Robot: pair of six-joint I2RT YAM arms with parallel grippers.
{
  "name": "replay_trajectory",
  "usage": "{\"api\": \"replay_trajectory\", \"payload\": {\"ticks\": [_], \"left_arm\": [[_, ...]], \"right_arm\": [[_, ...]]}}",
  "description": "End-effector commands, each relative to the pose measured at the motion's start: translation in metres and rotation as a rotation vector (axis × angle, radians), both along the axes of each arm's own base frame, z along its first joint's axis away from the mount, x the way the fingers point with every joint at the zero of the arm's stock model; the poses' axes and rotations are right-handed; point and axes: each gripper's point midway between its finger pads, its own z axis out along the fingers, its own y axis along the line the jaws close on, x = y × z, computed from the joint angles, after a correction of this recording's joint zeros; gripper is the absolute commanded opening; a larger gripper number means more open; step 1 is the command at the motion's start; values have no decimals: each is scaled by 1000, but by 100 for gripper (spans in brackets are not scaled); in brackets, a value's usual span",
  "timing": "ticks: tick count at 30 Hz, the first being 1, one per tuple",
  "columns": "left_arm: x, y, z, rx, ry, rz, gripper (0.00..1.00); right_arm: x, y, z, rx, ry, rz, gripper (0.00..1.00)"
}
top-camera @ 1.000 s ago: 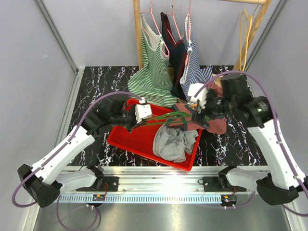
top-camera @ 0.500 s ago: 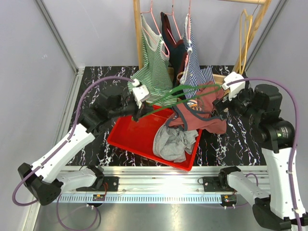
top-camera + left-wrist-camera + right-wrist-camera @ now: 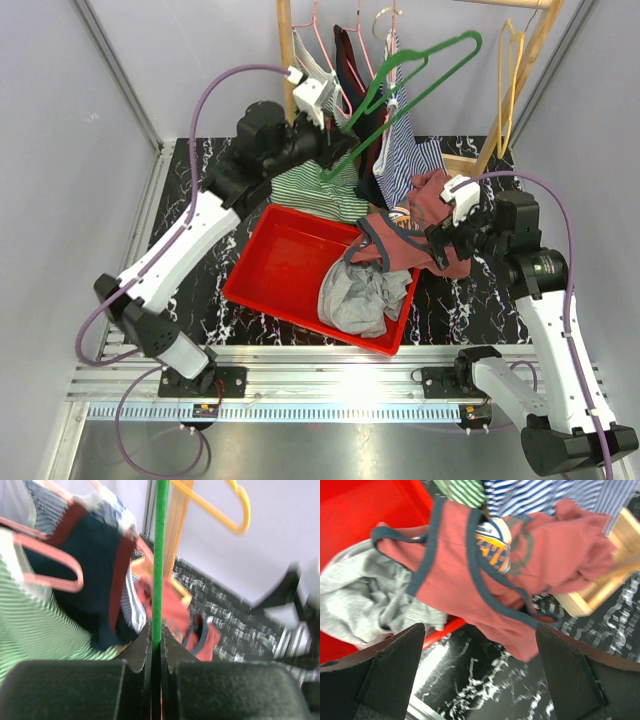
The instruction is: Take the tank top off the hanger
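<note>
The tank top is off the hanger. It lies crumpled over the far right rim of the red bin, partly on a grey garment and partly spilling onto the table. The left hand is clamped on the bare green hanger, raised high at the far side by the rack. The right hand hovers over the tank top with fingers wide apart, holding nothing. The top looks light, limp and soft, so it should sag and fold when lifted. Its thin navy-trimmed straps could snag, and the bunched body fabric or the stitched neckline seems the firmer hold.
</note>
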Motion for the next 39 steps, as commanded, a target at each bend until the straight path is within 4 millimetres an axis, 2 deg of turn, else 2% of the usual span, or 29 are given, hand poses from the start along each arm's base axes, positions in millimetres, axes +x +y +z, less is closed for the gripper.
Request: {"api": "replay_trajectory", "payload": {"ticks": [1, 2, 3, 4, 5, 12, 18, 19, 21, 27, 34, 35, 37, 38, 39], "left_arm": [[20, -14, 43, -141, 22, 53, 0], [23, -13, 62, -169, 1, 76, 0], [22, -19, 64, -173, 10, 77, 0], [31, -28, 49, -143, 48, 91, 0], [30, -29, 65, -164, 29, 109, 0], [37, -49, 57, -143, 73, 135, 0], [39, -59, 59, -155, 69, 182, 0], [39, -57, 69, -170, 52, 205, 0], [41, -66, 61, -159, 69, 222, 0], [39, -75, 68, -214, 79, 264, 0], [41, -90, 79, -256, 43, 287, 0], [45, -95, 74, -251, 43, 289, 0], [48, -99, 76, -266, 32, 293, 0], [53, -104, 70, -259, 33, 296, 0], [54, -106, 75, -278, 21, 292, 0]], "right_arm": [[3, 20, 2, 83, -32, 86, 100], [4, 21, 0, 87, -33, 90, 100], [4, 23, -5, 92, -20, 98, 100], [3, 24, -6, 98, -18, 107, 100], [3, 25, -6, 101, -22, 110, 100], [0, 28, 3, 104, -45, 135, 100], [-2, 33, 12, 118, -51, 170, 100], [-2, 33, 13, 117, -56, 169, 100], [-4, 32, 19, 119, -66, 167, 100], [-9, 34, 32, 134, -77, 173, 100], [-12, 36, 34, 148, -83, 178, 100], [-12, 36, 34, 149, -82, 176, 100], [-12, 35, 35, 149, -86, 173, 100], [-13, 35, 36, 151, -89, 174, 100], [-13, 36, 36, 153, -87, 176, 100]]}}
